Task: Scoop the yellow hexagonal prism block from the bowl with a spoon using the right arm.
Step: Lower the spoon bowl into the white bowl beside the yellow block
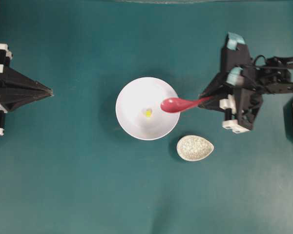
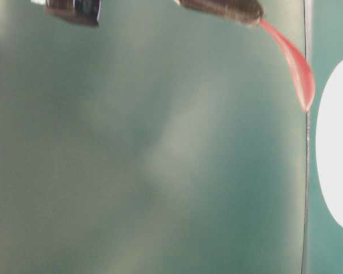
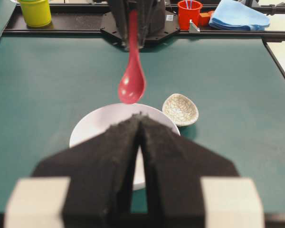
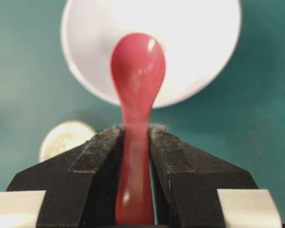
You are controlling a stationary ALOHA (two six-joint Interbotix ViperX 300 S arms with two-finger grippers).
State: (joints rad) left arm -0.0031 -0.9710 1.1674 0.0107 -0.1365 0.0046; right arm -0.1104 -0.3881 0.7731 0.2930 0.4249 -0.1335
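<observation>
spoon [image 4: 135, 118] handle clamped between jaws

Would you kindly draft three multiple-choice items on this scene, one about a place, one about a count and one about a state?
1. Where does the yellow hexagonal prism block lie?
A. Inside the bowl
B. In the speckled dish
C. On the bare table

2. How many dishes stand on the table?
A. One
B. Two
C. Four

3. What is the state of the right end effector?
A. Open and empty
B. Shut on the spoon
C. Shut on the block

Key: 1 A, since the overhead view shows the yellow block near the middle of the white bowl. 2 B, since only the bowl and the small speckled dish are seen. 3 B, since the right wrist view shows both pads pressed against the spoon's handle, its scoop pointing toward the bowl.
</observation>
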